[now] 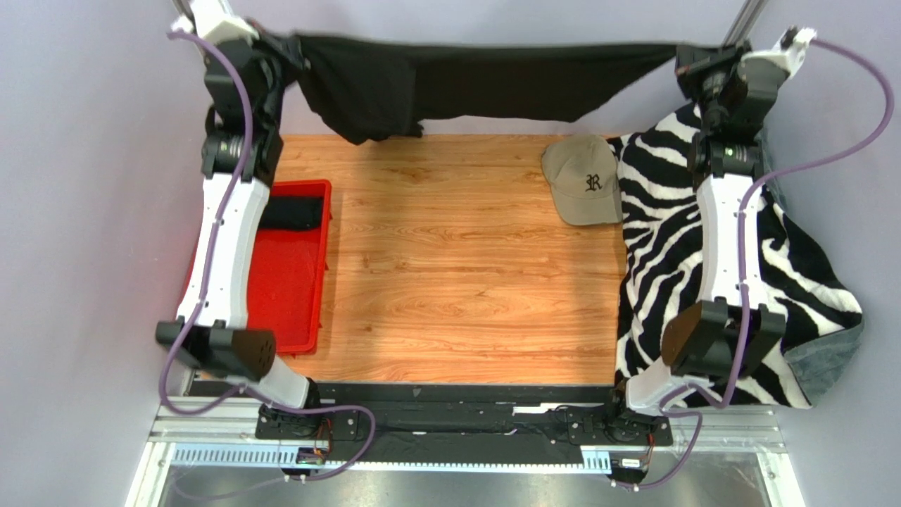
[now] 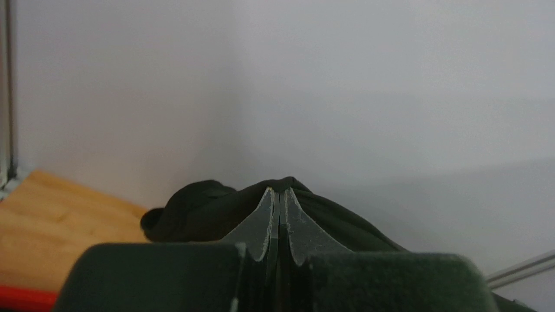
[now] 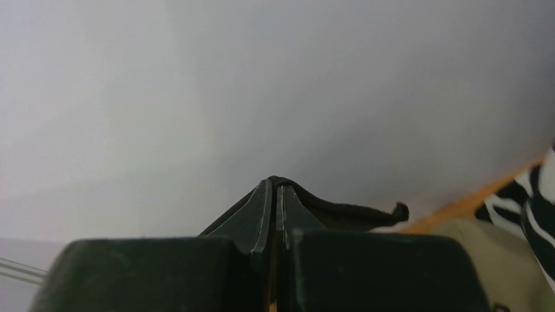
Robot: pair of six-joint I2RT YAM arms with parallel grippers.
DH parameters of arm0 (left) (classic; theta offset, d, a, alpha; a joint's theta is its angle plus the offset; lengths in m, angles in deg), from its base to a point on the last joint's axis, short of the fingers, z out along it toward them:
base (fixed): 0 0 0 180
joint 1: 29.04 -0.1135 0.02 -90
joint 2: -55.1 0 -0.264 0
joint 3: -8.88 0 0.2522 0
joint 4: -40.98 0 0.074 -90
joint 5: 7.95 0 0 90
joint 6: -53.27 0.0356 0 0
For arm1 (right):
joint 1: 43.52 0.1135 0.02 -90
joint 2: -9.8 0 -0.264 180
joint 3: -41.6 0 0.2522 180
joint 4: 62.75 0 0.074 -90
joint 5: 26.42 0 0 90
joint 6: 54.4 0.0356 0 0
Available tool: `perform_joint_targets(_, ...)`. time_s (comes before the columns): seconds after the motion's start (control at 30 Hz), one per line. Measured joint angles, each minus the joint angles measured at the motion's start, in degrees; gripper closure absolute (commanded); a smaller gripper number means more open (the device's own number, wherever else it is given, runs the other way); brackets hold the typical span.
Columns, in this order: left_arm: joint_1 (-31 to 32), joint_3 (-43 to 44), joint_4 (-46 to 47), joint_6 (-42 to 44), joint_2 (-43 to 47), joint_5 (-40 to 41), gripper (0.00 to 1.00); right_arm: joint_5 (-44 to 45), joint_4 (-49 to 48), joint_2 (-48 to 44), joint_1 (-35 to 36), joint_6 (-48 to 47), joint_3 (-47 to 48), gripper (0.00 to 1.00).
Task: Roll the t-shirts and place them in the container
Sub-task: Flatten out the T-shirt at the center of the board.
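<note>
Black t-shirt [image 1: 497, 90] stretched 9-to-3 o'clock at 12 o'clock of the table [image 1: 455, 264], ends clamped by left gripper [image 2: 280, 195] and right gripper [image 3: 275, 188]

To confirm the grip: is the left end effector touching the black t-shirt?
Touching. The left wrist view shows the left end effector shut, with the black t-shirt pinched at its tips.
</note>
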Motion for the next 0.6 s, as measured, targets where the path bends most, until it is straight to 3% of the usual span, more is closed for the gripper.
perform_joint_targets(0.13,-0.02,-25.00,-3.39,-3.69,13.73,0.22,1.00,-2.25,2.91,-10.19,-1.73,0.74,-18.43,1.00)
perform_joint_targets(0.33,-0.13,-54.99,-9.14,-8.57,30.97,-2.43,1.00,-4.61,8.52,-25.09,-3.96,0.48,-42.99,1.00)
perform_joint_targets(0.6,-0.17,-77.20,-20.02,-12.26,40.70,-5.84,1.00,-4.24,17.59,-33.18,-4.79,-2.45,-67.63,1.00)
